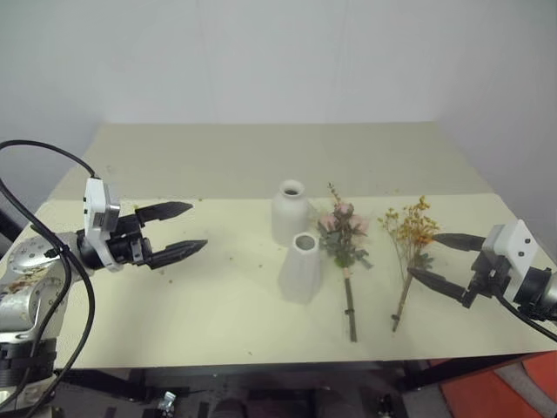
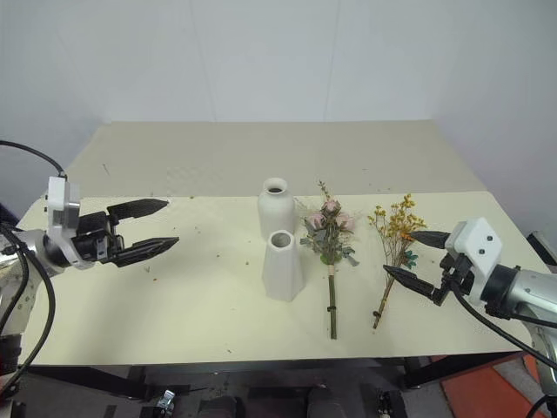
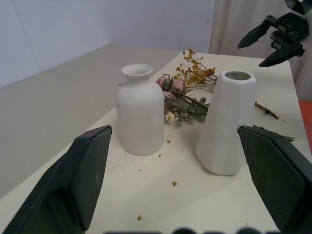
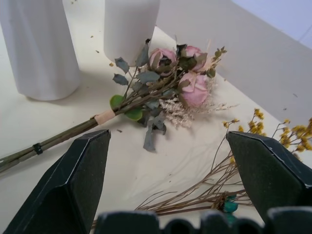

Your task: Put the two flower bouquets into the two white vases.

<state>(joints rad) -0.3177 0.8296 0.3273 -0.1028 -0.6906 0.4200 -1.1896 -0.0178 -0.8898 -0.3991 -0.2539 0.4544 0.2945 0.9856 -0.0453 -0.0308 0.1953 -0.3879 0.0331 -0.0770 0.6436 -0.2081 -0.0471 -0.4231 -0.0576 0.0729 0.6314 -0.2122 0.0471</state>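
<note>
Spread across a cream table [image 1: 218,313], with the rounded vase [image 1: 291,212] and the tapered vase [image 1: 301,268] upright mid-table, mouths free to receive stems. Just right of them, flat on the surface: rose bouquet [image 1: 345,235], then yellow dried bouquet [image 1: 411,233], stems toward the near edge, likely for easy grasping. Left gripper [image 1: 179,231] wide open and empty, well left of the vases; right gripper [image 1: 435,258] equally open, straddling the yellow stems, seemingly ready to close.

The two eye views look from above, forward and down on the table [image 1: 218,165]. Each wrist view looks low and near, and both share the pink rose bouquet [image 4: 180,83].
</note>
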